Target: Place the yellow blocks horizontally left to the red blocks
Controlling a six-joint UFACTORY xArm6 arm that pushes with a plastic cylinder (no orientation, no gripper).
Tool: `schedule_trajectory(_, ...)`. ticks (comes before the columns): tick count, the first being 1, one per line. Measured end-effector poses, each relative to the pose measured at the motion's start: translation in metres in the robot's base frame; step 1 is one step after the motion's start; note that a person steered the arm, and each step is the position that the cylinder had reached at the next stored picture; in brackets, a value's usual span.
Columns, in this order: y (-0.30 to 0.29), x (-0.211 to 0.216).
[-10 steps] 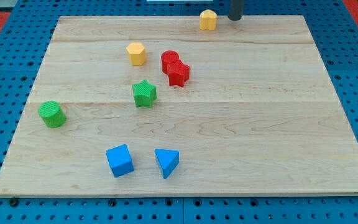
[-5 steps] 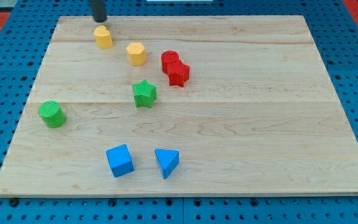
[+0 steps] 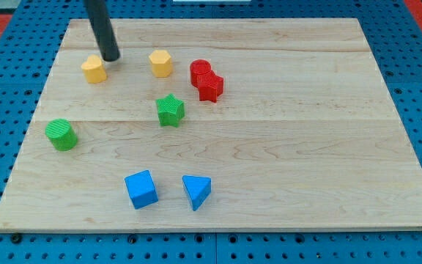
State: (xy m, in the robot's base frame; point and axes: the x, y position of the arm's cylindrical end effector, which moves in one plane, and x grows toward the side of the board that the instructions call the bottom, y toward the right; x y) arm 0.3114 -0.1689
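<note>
two yellow blocks sit in the far left part of the wooden board (image 3: 269, 147): one yellow block (image 3: 94, 70) furthest left, and a yellow hexagonal block (image 3: 160, 64) to its right, roughly level with it. my tip (image 3: 110, 56) rests just beside the left one, at its far right edge, between the two; being a bare rod, it has no fingers and holds nothing. right of the yellows, a red cylinder (image 3: 200, 72) and a red star (image 3: 211, 86) touch each other. nearer lie a green star (image 3: 170, 110), a green cylinder (image 3: 61, 135), a blue cube (image 3: 141, 189) and a blue triangular block (image 3: 196, 191).
</note>
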Motion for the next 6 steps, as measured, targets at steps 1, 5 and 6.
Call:
schedule_trajectory(1, -0.011, 0.029)
schedule_trajectory(5, 0.113, -0.01)
schedule_trajectory(6, 0.044, 0.016)
